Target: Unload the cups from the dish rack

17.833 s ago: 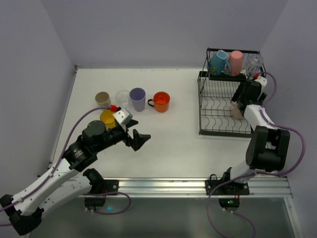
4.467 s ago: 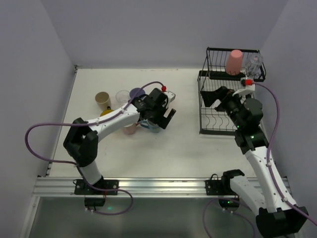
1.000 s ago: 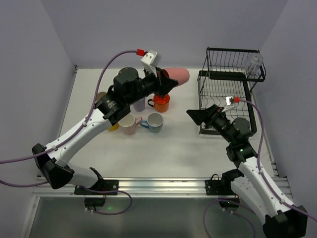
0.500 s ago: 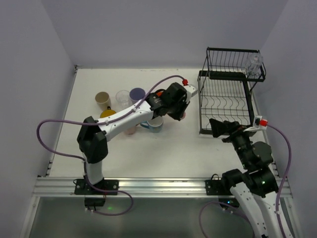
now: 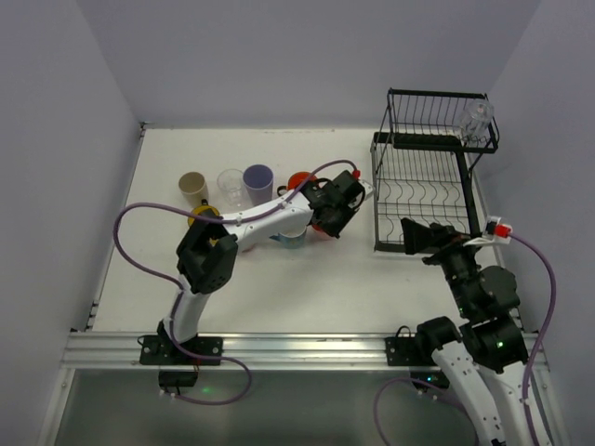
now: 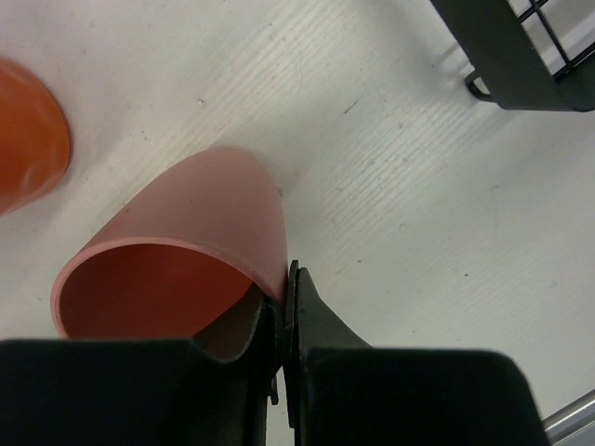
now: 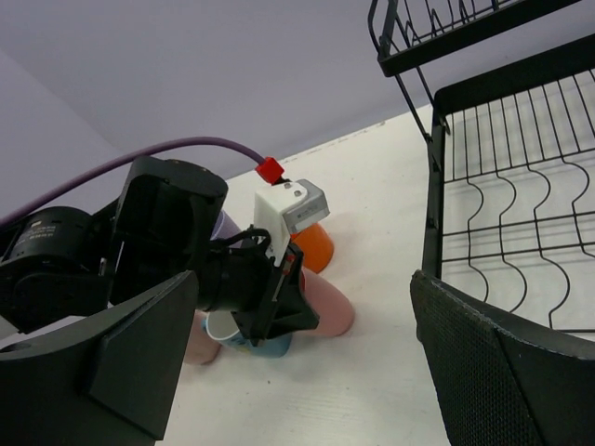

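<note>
Black left gripper (image 6: 282, 311) is pinching the rim of a pink cup (image 6: 186, 232) (one finger inside, one outside), which is tilting onto the table (image 6: 400, 214). An orange cup (image 6: 28, 130) is sitting ahead-left and the dish rack (image 6: 521, 56) ahead-right. The right gripper (image 7: 305, 279) is hovering wide open beside the rack.

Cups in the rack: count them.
1: a clear cup in the upper shelf's right corner. The lower tray shows none, though the right gripper hides part of its near edge.
</note>
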